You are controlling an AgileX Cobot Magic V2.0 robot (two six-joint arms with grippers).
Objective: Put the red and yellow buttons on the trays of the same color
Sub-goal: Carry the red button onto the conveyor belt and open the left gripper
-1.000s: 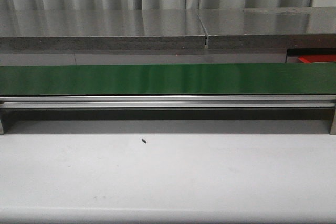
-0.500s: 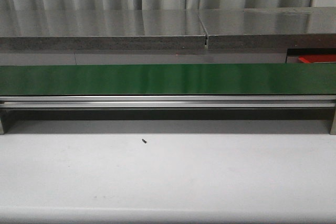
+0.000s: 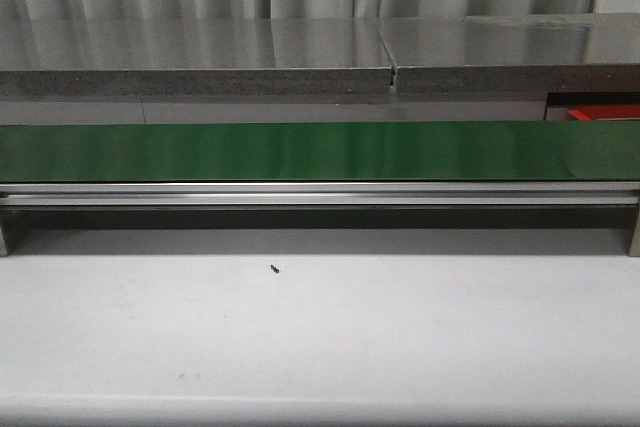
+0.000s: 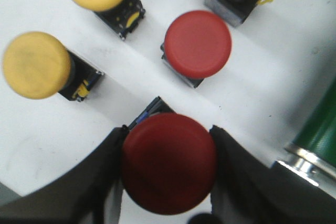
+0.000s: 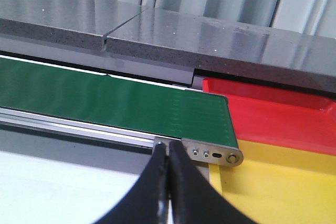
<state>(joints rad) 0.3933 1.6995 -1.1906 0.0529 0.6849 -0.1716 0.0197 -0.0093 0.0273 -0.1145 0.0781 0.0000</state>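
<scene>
Between the left pincer's [image 4: 168,182] fingers sits a red button [image 4: 169,162].

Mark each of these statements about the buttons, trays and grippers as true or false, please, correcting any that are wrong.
1. The left gripper has a yellow button between its fingers. False: it is closed around a red button.
2. A second red button stands free on the white surface. True.
3. The right gripper is holding a button. False: its fingers are shut together with nothing between them.
4. The red tray sits beside the yellow tray past the end of the green belt. True.
5. The belt carries several buttons. False: none shows on it.
</scene>
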